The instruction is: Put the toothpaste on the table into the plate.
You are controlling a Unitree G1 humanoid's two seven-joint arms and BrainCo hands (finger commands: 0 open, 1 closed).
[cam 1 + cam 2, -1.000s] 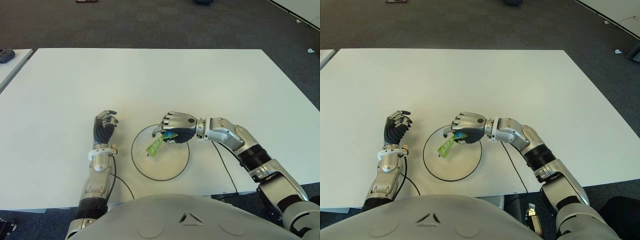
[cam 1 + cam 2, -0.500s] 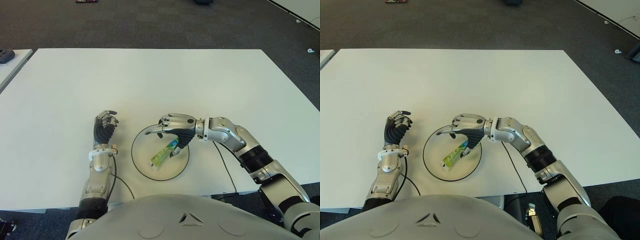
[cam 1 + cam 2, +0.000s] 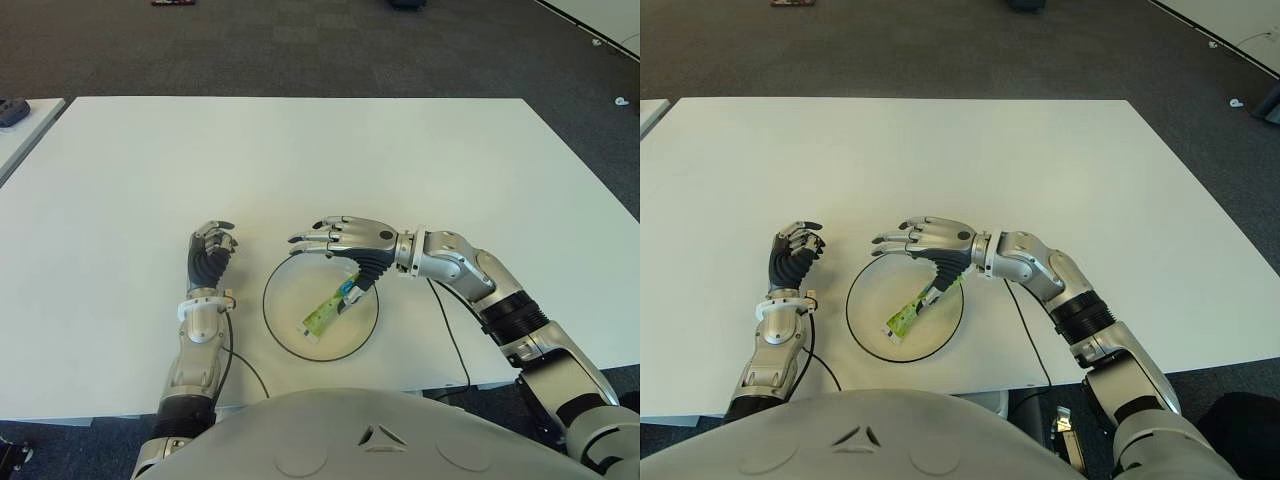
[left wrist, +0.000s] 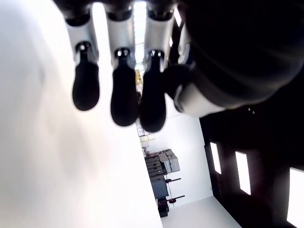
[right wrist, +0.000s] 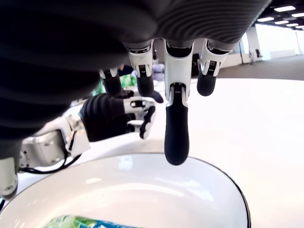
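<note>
Toothpaste [image 3: 329,309] lying flat inside plate [image 3: 284,340], slanted toward 2 o'clock, cap end under right thumb.
Small tube: likely light, soft-bodied, slick skin; best pinched across middle or at stiffer cap end.
Right hand [image 3: 345,243] above plate's far rim, fingers splayed, holding nothing.
Left hand [image 3: 209,256] at plate's 9 o'clock, fingers curled, nothing in grip.
White table [image 3: 300,160] beyond.

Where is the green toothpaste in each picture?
Left eye view: toothpaste lies in the plate, below the open right hand.
Right eye view: same, in the plate.
Left wrist view: not in it.
Right wrist view: at the bottom edge.
Shared landmark: the plate's black rim.
</note>
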